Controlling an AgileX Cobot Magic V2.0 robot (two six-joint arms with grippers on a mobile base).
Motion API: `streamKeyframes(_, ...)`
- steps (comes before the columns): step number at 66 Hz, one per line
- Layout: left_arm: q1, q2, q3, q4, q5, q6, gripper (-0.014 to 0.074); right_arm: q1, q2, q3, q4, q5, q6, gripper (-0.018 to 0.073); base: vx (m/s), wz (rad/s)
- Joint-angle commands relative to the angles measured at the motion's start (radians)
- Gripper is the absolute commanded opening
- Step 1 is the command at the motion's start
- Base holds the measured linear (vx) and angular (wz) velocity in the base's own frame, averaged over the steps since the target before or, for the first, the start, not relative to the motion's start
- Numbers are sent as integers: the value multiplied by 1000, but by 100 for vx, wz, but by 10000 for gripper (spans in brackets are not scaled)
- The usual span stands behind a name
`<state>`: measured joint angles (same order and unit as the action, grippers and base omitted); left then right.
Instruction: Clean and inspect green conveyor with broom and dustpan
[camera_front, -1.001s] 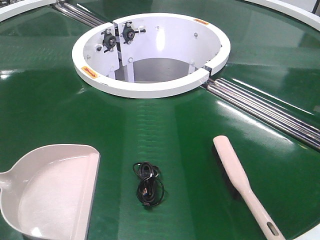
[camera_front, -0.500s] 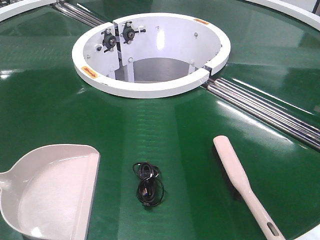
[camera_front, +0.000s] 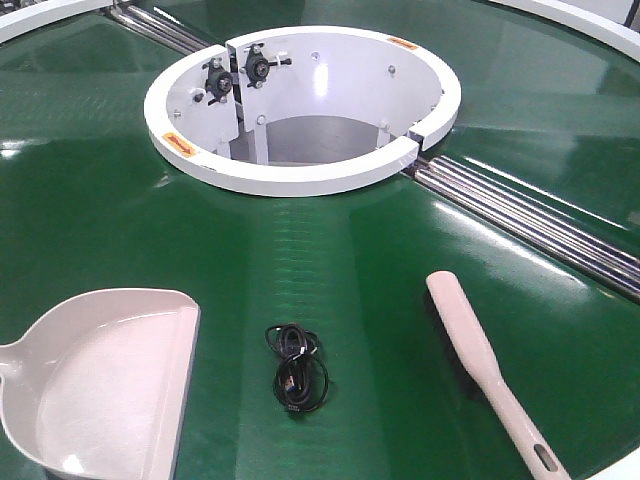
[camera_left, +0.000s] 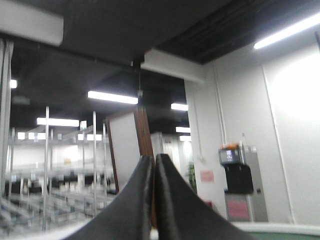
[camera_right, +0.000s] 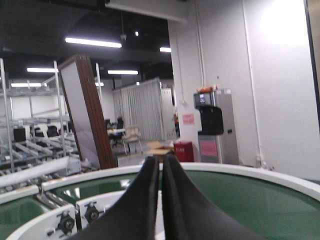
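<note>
Here, on the glossy green conveyor belt (camera_front: 330, 260), a beige plastic dustpan (camera_front: 100, 385) lies at the near left and a cream short-handled plastic broom (camera_front: 478, 355) lies at the near right, well apart. A coiled black cable (camera_front: 297, 368) sits between them, touching neither. Beyond stands a white circular hub ring (camera_front: 300, 178). The left gripper (camera_left: 153, 162) and right gripper (camera_right: 160, 162) each face the room, black fingers pressed together, gripping nothing.
</note>
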<state>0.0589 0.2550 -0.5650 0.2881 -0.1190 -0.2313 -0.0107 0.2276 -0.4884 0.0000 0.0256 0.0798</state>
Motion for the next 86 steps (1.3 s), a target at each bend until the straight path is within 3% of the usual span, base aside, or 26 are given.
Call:
streamKeyframes(1,-3,119,-102,-2,86,-32,-20,-2,134,-112,-15,-20,-18,0,0,0)
streamKeyframes(11,-4,274,-214,-2,291,-25,1,-1,325,-217,-15,24,-80,11,0,0)
streamKeyframes(22,-5,386,-234,-42,306,99,124,64,476,-240,-15,39,-93,106,0,0)
streamKeyframes(34,-46,429,-234,-187,321,180,411,182,546,-240,-15,74,-93,409,0,0)
streamKeyframes(39,-64,429,-234,-252,345,240,536,207,555,-240,-15,60,-93,532,0,0)
streamKeyframes(46,-73,429,-234,-312,391,326,636,207,572,-240,0,31,-80,663,0,0)
streamKeyframes(53,-73,429,-234,-334,424,365,646,219,582,-253,0,124,-112,694,0,0)
streamKeyframes(64,-73,429,-233,-350,447,368,600,322,667,-357,0,417,-185,671,0,0)
streamKeyframes(70,-73,429,-233,-350,450,368,575,360,758,-420,0,517,-157,662,0,0)
streamKeyframes(86,-73,429,-233,-350,484,368,568,356,1046,-601,0,790,-16,650,0,0)
